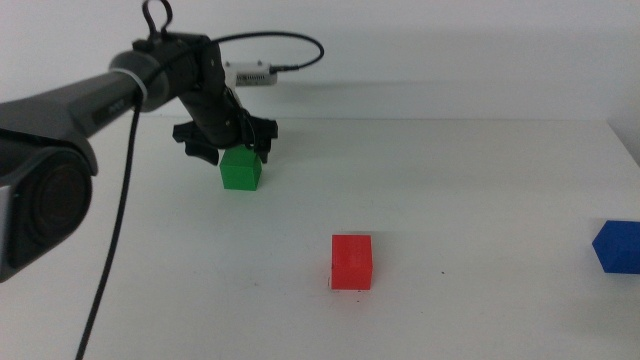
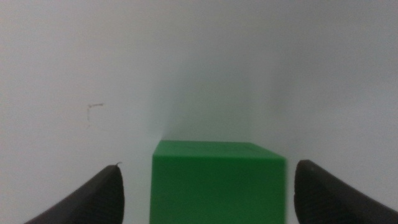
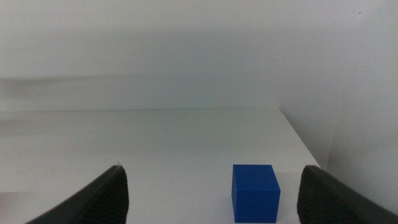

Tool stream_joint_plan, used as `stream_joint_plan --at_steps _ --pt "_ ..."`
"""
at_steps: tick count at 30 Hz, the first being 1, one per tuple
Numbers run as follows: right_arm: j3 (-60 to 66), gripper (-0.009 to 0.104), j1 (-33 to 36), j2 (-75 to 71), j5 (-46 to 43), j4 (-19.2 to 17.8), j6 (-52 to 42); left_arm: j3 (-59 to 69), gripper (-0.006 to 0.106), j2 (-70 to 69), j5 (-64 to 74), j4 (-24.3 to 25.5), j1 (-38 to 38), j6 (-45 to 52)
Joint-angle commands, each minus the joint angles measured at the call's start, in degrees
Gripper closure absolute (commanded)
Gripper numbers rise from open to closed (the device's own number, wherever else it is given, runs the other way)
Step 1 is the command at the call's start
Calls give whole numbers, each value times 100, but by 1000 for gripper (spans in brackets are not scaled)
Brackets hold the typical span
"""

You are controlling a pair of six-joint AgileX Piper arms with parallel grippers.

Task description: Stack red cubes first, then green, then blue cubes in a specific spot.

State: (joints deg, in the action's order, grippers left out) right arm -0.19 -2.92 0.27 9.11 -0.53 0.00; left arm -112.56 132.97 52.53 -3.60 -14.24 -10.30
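A plain white bench (image 1: 470, 200) against a pale wall, three cubes on it and the left arm reaching in.

The left gripper (image 1: 236, 146) sits low over the green cube (image 1: 241, 168) left of the middle of the bench; its fingers (image 2: 99, 198) stand apart, one on each side of the cube with a gap showing on both, and their tips are cut off at the picture's edge. The red cube (image 1: 351, 262) rests alone near the middle, well apart from the green. The blue cube (image 1: 618, 246) lies at the far right edge, partly cut off in the middle view. The right gripper (image 3: 214, 199) appears only in its own wrist view, fingers spread wide, the blue cube on the bench ahead between them. No label or writing can be read anywhere.
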Motion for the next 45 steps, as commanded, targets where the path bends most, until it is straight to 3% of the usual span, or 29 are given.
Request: stream_joint_plan --at_steps 1,5,11,14,17,23,28,32,45 --pt "19 5 -40 -27 -34 -60 0 -28 7 90 -131 -7 -12 106" --pt "19 5 -40 -27 -34 -60 0 -28 14 88 -194 23 -12 291" --pt "19 5 -40 -27 -34 -60 0 -28 58 -242 345 -49 -126 62" --pt "19 5 -40 -27 -34 -60 0 -5 76 -721 651 298 -400 -593" --pt "19 5 -40 -27 -34 -60 0 247 89 -1359 1013 1201 -918 -1504" --pt "19 5 -40 -27 -34 -60 0 1265 92 -2573 1107 1603 -2098 -2921" --pt "19 5 -40 -27 -34 -60 0 1651 90 -2697 1225 1605 -2884 -3794" --pt "19 5 -40 -27 -34 -60 0 2131 89 -2711 576 1894 -3251 -4218" --pt "19 5 -40 -27 -24 -60 0 2844 89 -2591 -505 2358 -3380 -5189"
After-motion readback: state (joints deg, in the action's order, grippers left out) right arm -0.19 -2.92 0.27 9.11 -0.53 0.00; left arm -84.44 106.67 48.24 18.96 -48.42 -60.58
